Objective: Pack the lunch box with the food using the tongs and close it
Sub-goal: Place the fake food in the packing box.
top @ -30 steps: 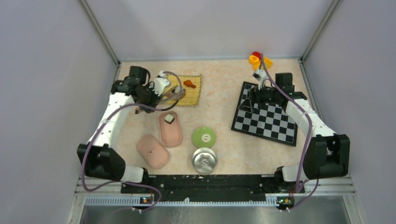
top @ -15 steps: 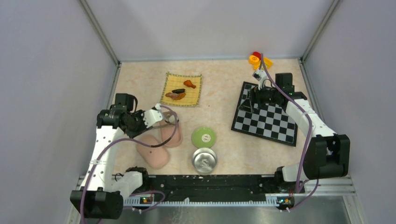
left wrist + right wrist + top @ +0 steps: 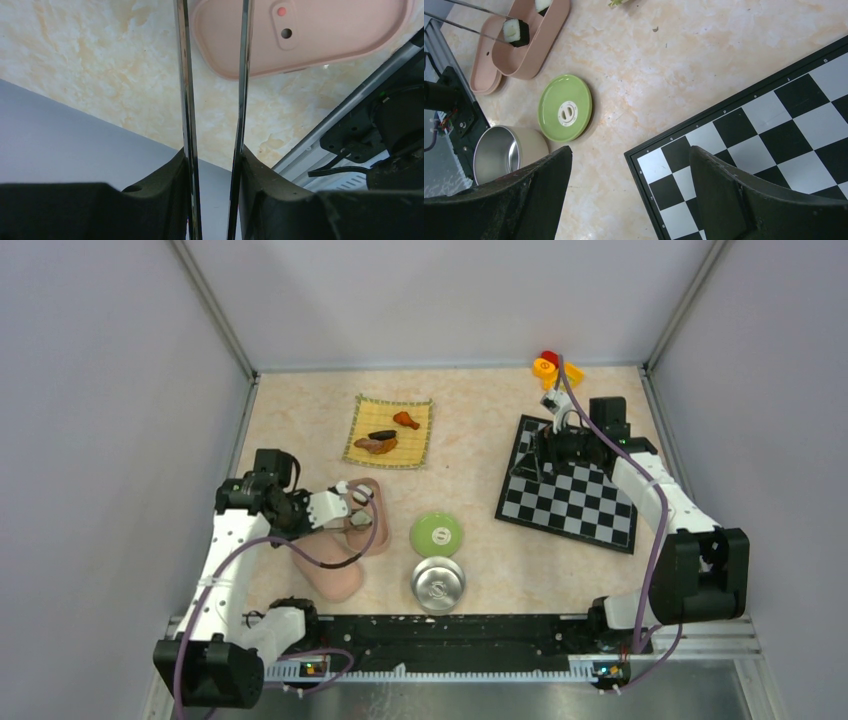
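My left gripper (image 3: 212,155) is shut on the silver tongs (image 3: 184,75), one slim arm against each finger. In the right wrist view the tongs' (image 3: 469,28) tips pinch a black-and-white sushi roll (image 3: 516,31) over the pink lunch box (image 3: 531,47), which holds another roll (image 3: 543,5). From above, the left gripper (image 3: 347,510) covers only a small part of the box (image 3: 383,525). The pink lid (image 3: 325,40) lies beside it, toward the arm bases (image 3: 335,580). Brown (image 3: 378,443) and orange (image 3: 405,420) food pieces rest on the yellow mat (image 3: 415,445). My right gripper (image 3: 629,165) is open and holds nothing at the chessboard's edge.
A green round lid (image 3: 436,533) and a steel bowl (image 3: 437,583) sit right of the lunch box. A chessboard (image 3: 570,490) lies on the right, with red-yellow toy blocks (image 3: 550,365) at the back wall. The table's metal rail (image 3: 320,135) runs near the lid.
The left arm swung back from the yellow mat to the lunch box, carrying a sushi roll in the tongs. The right arm has not moved.
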`<state>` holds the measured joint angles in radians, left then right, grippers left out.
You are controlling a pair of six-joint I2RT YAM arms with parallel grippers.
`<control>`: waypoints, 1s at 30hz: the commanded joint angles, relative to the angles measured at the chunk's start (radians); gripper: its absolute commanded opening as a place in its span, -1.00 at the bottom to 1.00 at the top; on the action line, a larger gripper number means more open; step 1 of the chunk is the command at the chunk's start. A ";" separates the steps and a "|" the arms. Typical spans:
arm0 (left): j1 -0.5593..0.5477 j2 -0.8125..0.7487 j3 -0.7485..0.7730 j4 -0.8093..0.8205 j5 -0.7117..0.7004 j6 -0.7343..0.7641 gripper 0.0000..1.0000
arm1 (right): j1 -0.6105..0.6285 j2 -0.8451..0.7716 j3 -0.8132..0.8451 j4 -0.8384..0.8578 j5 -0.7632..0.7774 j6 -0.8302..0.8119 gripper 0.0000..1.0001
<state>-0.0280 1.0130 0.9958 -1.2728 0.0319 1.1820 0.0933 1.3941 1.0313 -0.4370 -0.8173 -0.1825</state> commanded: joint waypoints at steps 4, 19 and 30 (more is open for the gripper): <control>-0.001 0.041 0.011 0.108 -0.022 0.001 -0.47 | -0.005 -0.019 -0.001 0.017 -0.021 -0.017 0.70; -0.013 0.075 0.024 0.127 0.011 -0.009 -0.09 | -0.005 -0.012 0.000 0.017 -0.018 -0.018 0.71; -0.020 0.050 0.059 0.075 0.038 -0.019 -0.08 | -0.005 -0.013 0.000 0.016 -0.019 -0.018 0.71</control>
<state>-0.0433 1.0889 0.9966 -1.1770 0.0334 1.1763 0.0933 1.3945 1.0271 -0.4385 -0.8173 -0.1829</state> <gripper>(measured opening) 0.498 0.854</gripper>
